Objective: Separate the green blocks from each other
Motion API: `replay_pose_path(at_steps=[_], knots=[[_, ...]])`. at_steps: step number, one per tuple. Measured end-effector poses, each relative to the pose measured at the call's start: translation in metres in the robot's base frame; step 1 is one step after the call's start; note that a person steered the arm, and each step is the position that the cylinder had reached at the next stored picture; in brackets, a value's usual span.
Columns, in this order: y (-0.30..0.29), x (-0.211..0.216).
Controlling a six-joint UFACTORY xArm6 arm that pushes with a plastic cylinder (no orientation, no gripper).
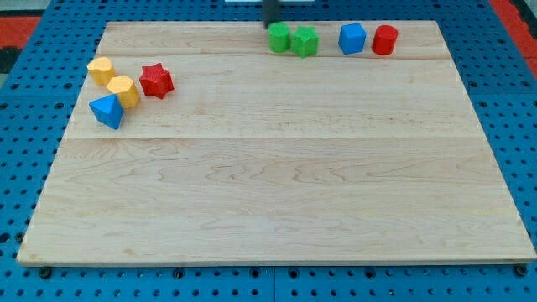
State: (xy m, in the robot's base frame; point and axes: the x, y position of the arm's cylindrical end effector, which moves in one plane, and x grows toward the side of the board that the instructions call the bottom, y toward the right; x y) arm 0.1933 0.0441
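Note:
Two green blocks sit side by side, touching, near the view's top edge: a rounded green block (278,38) on the left and a green star-like block (305,41) on the right. My rod comes down from the view's top; my tip (272,24) is just above and behind the rounded green block, at its top-left edge.
A blue block (352,39) and a red cylinder (385,39) stand right of the green pair. At the view's left are two yellow blocks (101,70) (123,89), a red star (156,80) and a blue block (107,111). The wooden board (277,184) lies on a blue pegboard.

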Motion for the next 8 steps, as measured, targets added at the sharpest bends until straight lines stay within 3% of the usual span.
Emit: replay_pose_path(at_steps=[2,4,6,8], knots=[[0.024,0.012],[-0.024,0.073],[-0.008,0.024],[-0.144,0.076]])
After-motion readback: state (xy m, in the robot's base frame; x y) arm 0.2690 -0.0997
